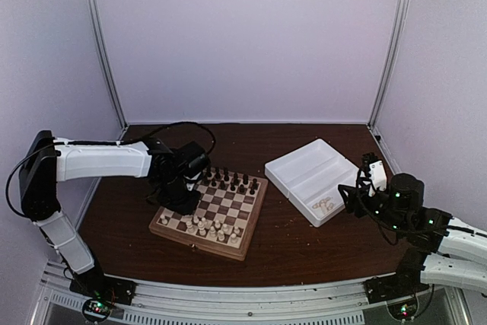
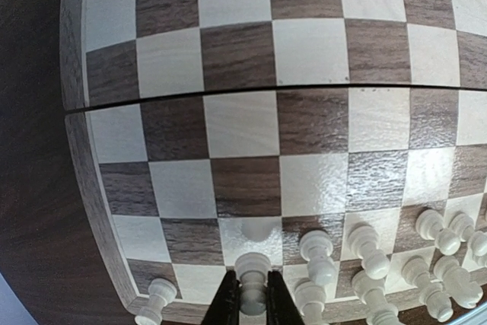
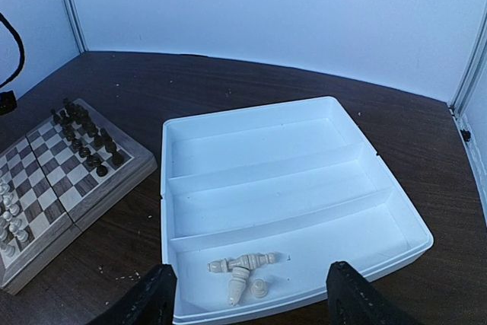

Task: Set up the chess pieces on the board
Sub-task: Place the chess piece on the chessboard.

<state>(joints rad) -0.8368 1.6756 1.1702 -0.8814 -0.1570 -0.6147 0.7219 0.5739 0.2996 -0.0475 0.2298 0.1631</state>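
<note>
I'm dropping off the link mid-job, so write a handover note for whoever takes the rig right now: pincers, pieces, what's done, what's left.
Left pincer: shut on a cream piece over the near rows of the board.
Right pincer: open, holding nothing, at the nearest compartment of the white tray.
Done: dark pieces stand along the board's far side; many cream pieces stand along its near side.
Left: release the held piece on its square, then probably bring over the few loose cream pieces lying in that tray compartment.

A white three-compartment tray (image 1: 308, 167) sits on the dark table (image 1: 304, 243).
</note>
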